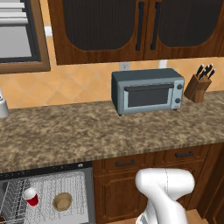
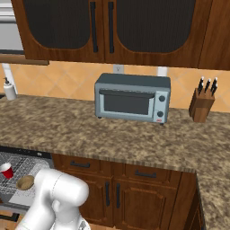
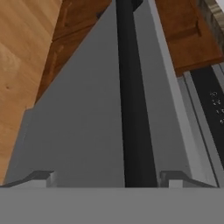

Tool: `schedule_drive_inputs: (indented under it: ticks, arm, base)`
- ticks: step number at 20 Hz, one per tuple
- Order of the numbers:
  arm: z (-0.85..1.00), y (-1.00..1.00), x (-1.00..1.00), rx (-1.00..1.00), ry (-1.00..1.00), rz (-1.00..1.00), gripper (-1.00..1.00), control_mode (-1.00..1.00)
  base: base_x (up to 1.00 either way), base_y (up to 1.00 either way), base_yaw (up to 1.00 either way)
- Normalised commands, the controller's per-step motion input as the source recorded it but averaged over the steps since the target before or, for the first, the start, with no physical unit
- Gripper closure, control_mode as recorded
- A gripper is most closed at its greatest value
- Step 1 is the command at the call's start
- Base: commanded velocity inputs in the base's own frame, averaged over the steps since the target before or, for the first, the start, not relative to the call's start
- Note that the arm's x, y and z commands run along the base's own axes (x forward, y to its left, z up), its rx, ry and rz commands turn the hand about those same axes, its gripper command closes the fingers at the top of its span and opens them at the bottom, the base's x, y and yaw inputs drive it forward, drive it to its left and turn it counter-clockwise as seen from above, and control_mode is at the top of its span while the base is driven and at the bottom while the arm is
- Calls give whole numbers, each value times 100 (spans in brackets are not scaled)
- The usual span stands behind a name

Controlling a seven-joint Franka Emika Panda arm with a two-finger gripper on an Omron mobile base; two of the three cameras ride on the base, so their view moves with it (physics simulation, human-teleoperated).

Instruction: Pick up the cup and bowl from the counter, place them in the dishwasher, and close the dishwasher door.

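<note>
Red cup lies in the dishwasher rack at lower left of the left base view, the tan bowl just right of it. Speckled counter spans mid-frame. In the hand view, the gripper stands wide open, holding nothing, straddling the dishwasher door and its dark handle.

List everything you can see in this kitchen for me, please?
cup: one, red, in the dishwasher rack
bowl: one, tan, in the rack beside the cup
dishwasher: one, black control strip, under the counter, open
dishwasher door: one, grey, dark bar handle
counter: one, speckled brown
toaster oven: one, grey, on the counter
knife block: one, brown, right of the oven
soap bottle: one, white, far left
gripper: one, open, tips either side of the handle
</note>
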Motion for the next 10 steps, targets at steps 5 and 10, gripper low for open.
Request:
schedule_drive_inputs:
  ticks: [5,10]
  arm:
    - [4,-28,100,8,-11,-3,-100,-100]
    - [-7,-26,98,0,0,-4,-100,-100]
  base:
    - [0,0,0]
    - [0,0,0]
